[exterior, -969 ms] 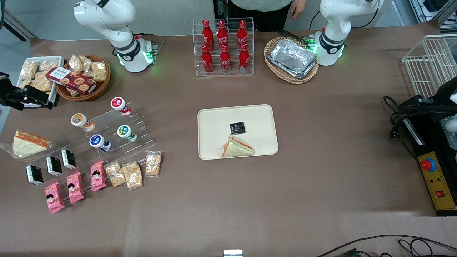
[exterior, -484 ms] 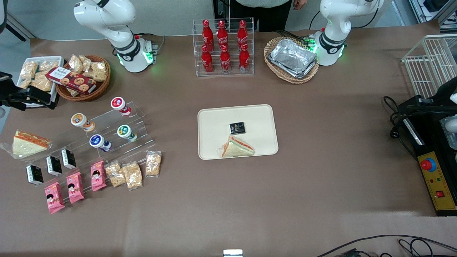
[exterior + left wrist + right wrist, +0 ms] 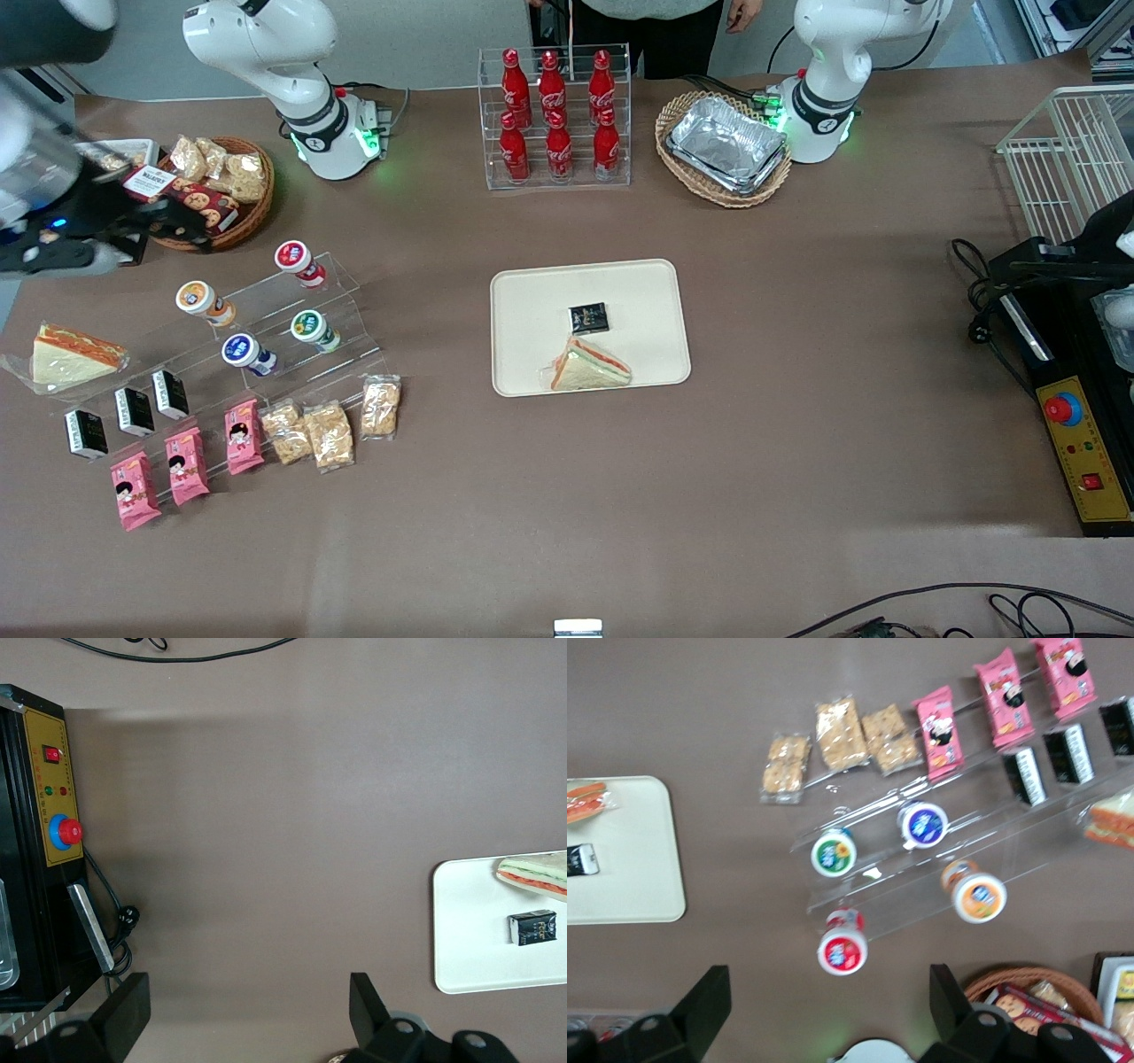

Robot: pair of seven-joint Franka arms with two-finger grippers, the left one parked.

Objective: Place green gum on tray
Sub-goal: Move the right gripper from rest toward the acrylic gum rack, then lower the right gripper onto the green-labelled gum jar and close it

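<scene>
The green gum [image 3: 312,328] is a small canister with a green-and-white lid. It lies on a clear stepped stand [image 3: 341,283], beside a blue-lidded canister [image 3: 245,351]. It also shows in the right wrist view [image 3: 834,853]. The beige tray [image 3: 532,292] lies at the table's middle and holds a sandwich [image 3: 589,365] and a small black packet [image 3: 588,316]. The tray's edge shows in the right wrist view [image 3: 629,868]. My right gripper [image 3: 173,221] hangs open and empty, high over the back of the clear stand. It is nearer to the front camera than the gum. In the wrist view [image 3: 828,981] the fingers stand wide apart.
Red-lidded [image 3: 297,260] and orange-lidded [image 3: 202,299] canisters lie on the stand's upper steps. Black cartons, pink packets and snack bars [image 3: 328,434] line its lower steps. A cola bottle rack [image 3: 554,120] and a basket of foil trays [image 3: 725,146] stand farther back.
My right arm has swung in from the table's end, over the stand. Nothing on the table has moved.
</scene>
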